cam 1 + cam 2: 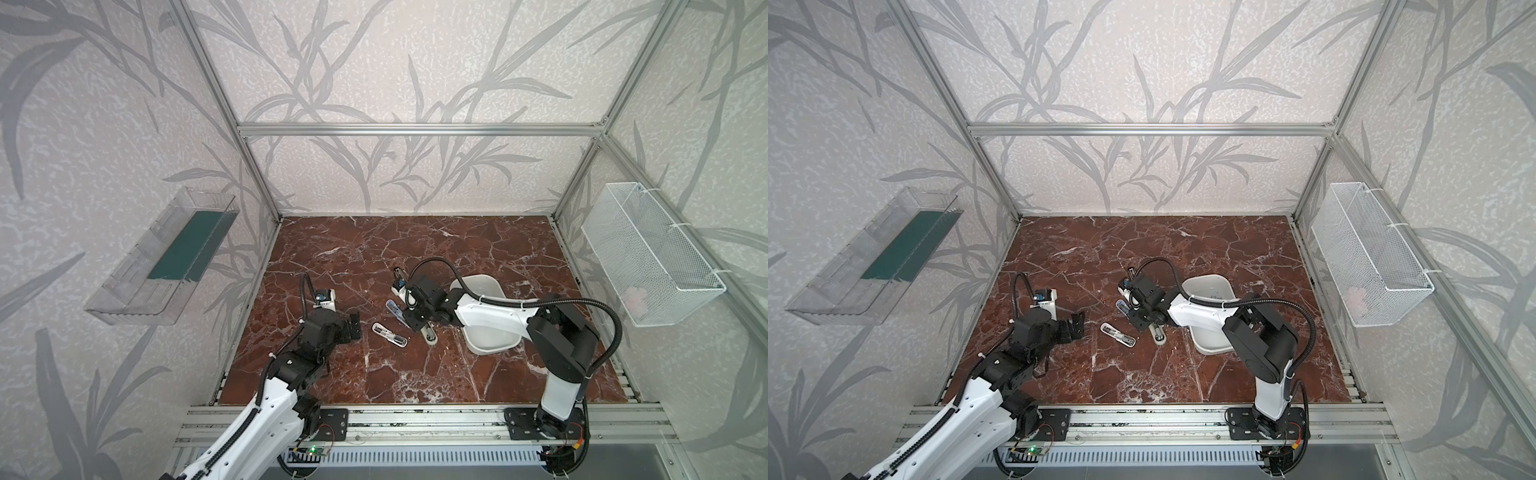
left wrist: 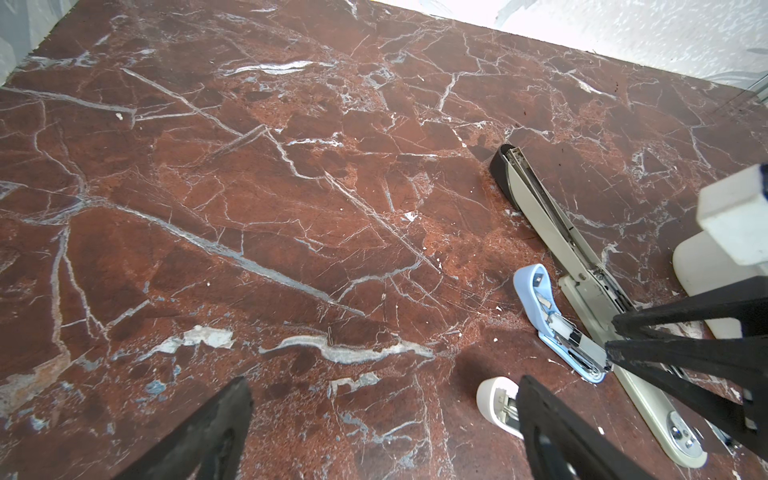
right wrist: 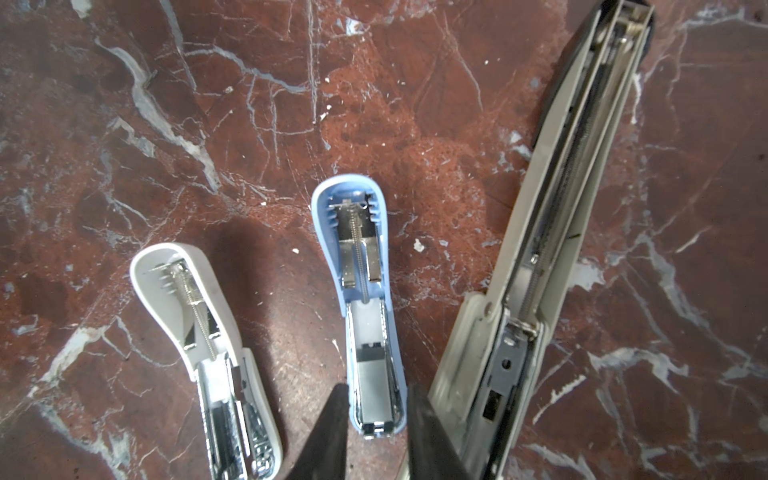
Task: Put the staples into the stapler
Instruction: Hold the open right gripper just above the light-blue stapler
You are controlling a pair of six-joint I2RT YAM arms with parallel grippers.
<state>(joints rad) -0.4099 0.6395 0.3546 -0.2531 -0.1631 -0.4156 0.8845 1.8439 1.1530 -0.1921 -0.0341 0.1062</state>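
Three staplers lie opened flat on the marble table: a white stapler [image 1: 388, 334] [image 3: 199, 332], a blue stapler [image 1: 392, 308] [image 3: 361, 270] and a long beige stapler [image 1: 428, 334] [image 3: 552, 232]. A grey strip of staples [image 3: 376, 384] rests in the blue stapler's channel. My right gripper [image 3: 377, 387] [image 1: 404, 312] points down over that stapler's front end. Its jaws stand slightly apart, one on each side of the channel, with nothing held between them. My left gripper [image 2: 382, 419] [image 1: 353, 328] hovers wide open and empty, just left of the white stapler [image 2: 496, 401].
A white bin [image 1: 482, 286] sits behind the right arm, close to the long stapler. A wire basket [image 1: 648, 253] hangs on the right wall and a clear tray [image 1: 162, 257] on the left wall. Bare marble stretches behind and in front of the staplers.
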